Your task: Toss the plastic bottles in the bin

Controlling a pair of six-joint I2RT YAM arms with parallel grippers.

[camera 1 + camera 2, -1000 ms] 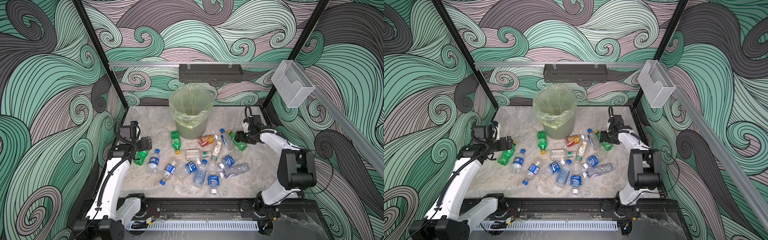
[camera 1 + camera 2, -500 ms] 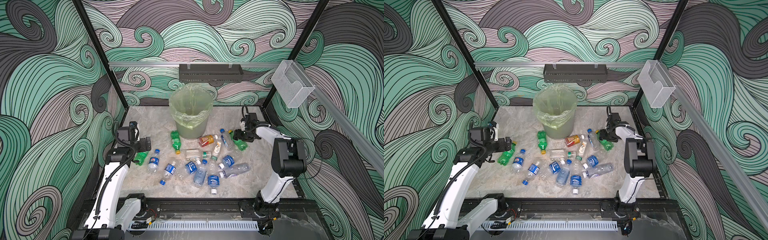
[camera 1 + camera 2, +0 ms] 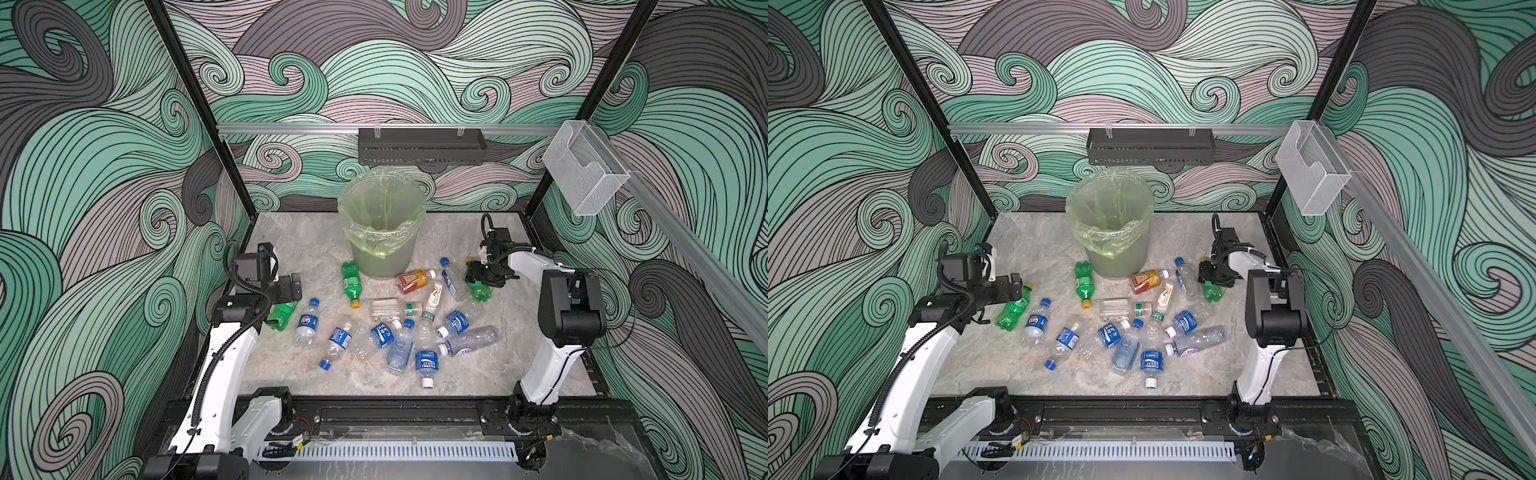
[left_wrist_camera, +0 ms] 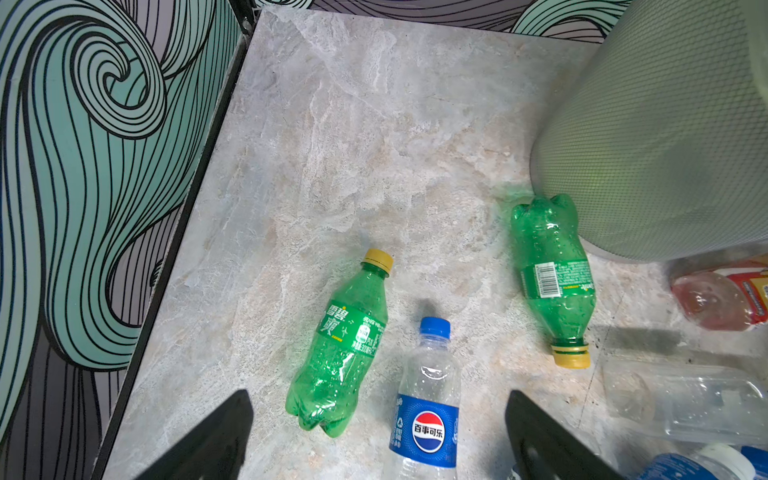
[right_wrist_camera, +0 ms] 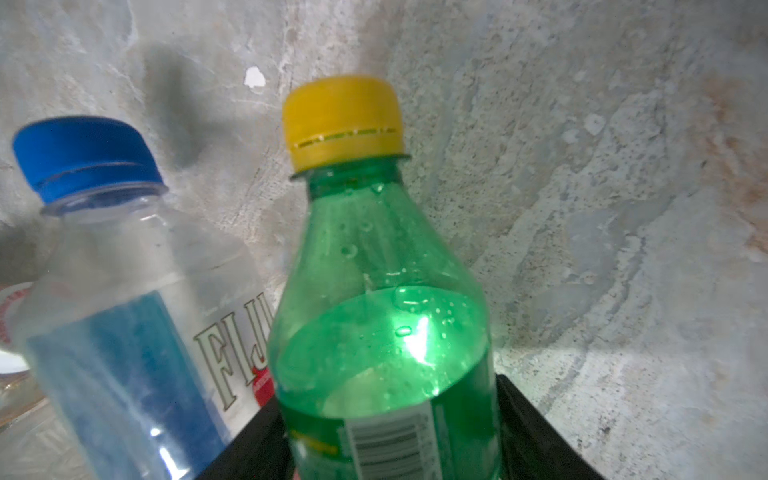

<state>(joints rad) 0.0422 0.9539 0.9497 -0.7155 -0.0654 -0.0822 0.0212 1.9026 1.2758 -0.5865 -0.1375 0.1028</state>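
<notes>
R claw (image 3: 482, 276) is down on the green bottle (image 3: 481, 291), right of ctr in both top views, at the right edge of the scattered bottles (image 3: 399, 332). The bottle lies on the table (image 3: 291, 232), yellow cap toward the top of the frame. In the right wrist view my jaws flank its body at label height, btm of frame, apparently hard against both sides. I can't tell if the pinch is firm yet.

To do this well: squeeze only till the thin wall gives a bit, since too hard and it may pop out. The Fiji bottle (image 5: 124, 332) lies just beside it, so lift straight up first, no sideways drag. Then swing toward the bin (image 3: 382, 257) at upper ctr. Its rim stands far above the bottles, so get height early and let go only once over the opening, not at the edge.

L claw (image 4: 378, 399) is spread wide and empty, above the other green bottle (image 4: 340, 340) and the Pepsi bottle (image 4: 428, 407), left of ctr. It should stay clear of my R arm's path to the bin.
</notes>
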